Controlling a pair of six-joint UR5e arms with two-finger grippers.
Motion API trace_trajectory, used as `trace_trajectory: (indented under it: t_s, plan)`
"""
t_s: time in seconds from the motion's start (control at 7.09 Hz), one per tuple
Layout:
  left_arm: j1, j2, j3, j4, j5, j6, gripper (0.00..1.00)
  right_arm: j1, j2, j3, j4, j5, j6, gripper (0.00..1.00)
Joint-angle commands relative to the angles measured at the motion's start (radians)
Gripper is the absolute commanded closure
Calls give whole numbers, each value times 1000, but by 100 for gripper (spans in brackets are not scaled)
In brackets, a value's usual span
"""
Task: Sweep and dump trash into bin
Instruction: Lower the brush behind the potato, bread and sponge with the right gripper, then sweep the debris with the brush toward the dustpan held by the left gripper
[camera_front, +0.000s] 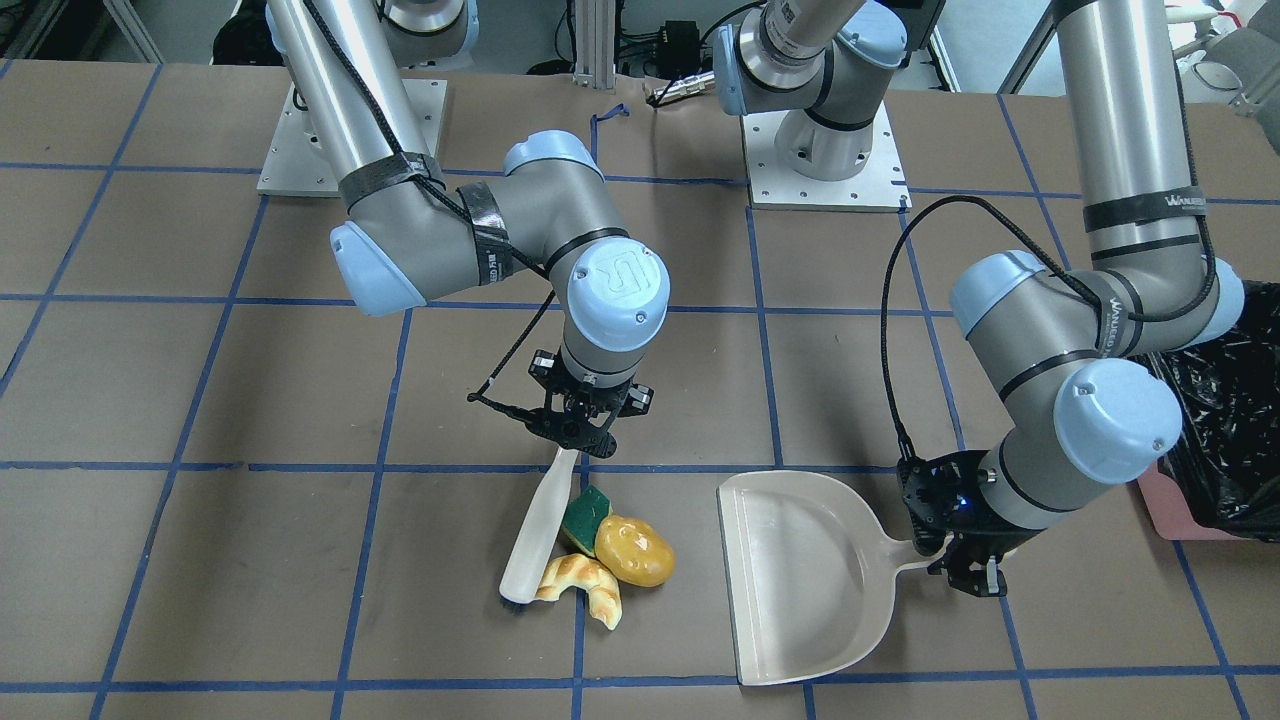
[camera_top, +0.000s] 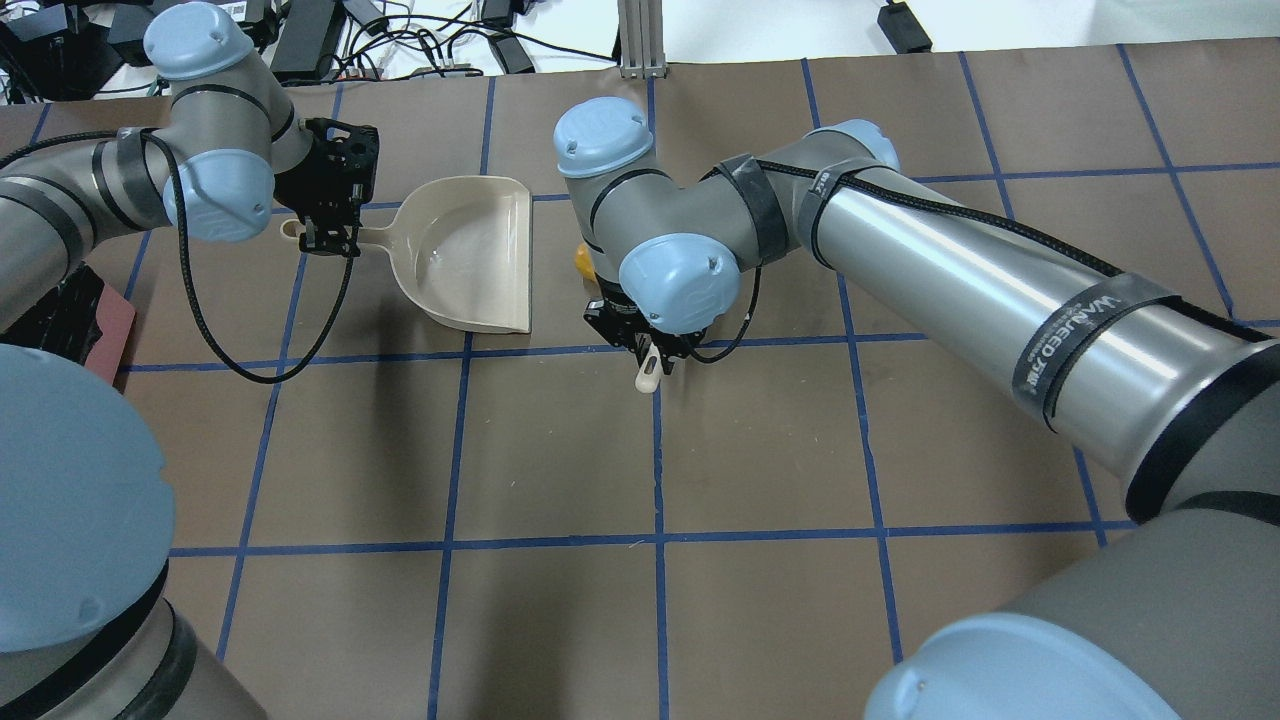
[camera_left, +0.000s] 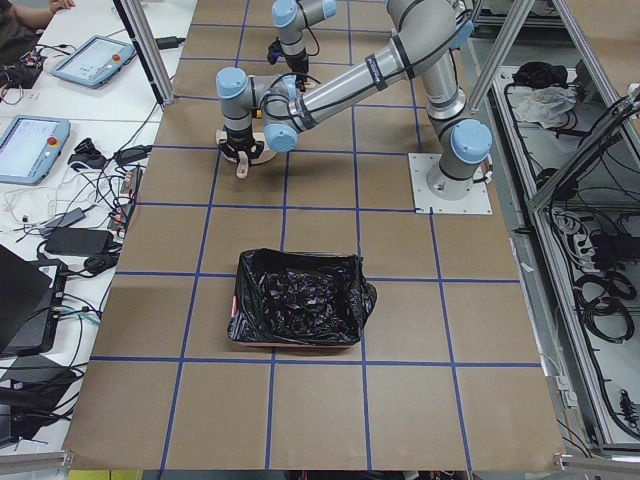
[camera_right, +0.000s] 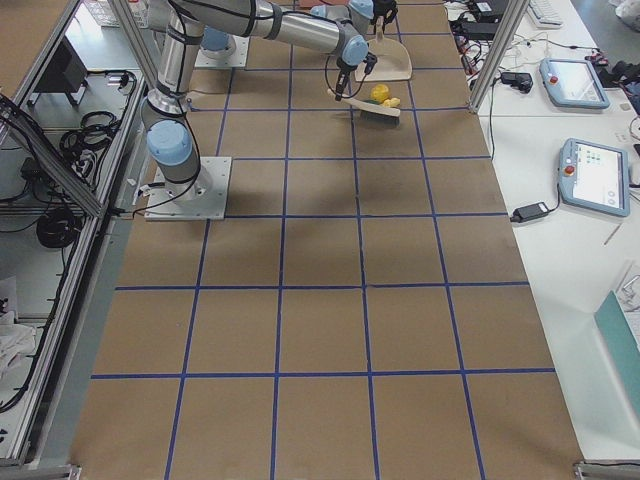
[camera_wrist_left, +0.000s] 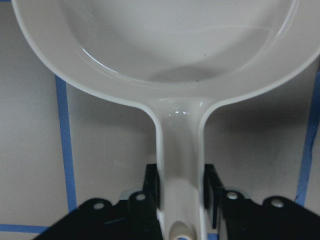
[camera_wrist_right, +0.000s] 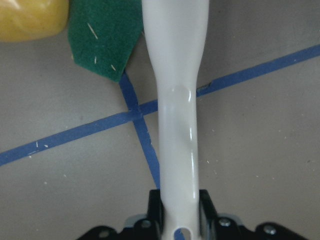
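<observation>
Visibly, black bag (camera_front: 1225, 430) lines the pink bin (camera_front: 1168, 505).

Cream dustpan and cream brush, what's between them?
In the front-facing view, the green-and-yellow sponge block, glossy yellow-brown potato-shaped lump and golden curved croissant lie beside the cream brush; then bare brown table before the cream dustpan.

Everything's looking bright and even, with light coming from overhead and laying soft shadows on the table (camera_top: 560, 450) toward 6 o'clock. Glare is streaking the dustpan (camera_wrist_left: 175, 60) and brush (camera_wrist_right: 177, 125) in the wrist views, whose 6 o'clock edges are going soft. The bin (camera_front: 1225, 430) liner is glinting.
</observation>
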Motion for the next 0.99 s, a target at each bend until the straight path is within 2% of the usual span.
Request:
trace_trajectory:
  t_s: [0.0, 0.85]
  plan:
    - [0, 2, -2, 0, 1, 2, 68, 5, 1, -2, -1, 14, 29, 100]
    - [-8, 10, -13, -1, 1, 0, 68, 37, 37, -10, -79, 40, 56, 100]
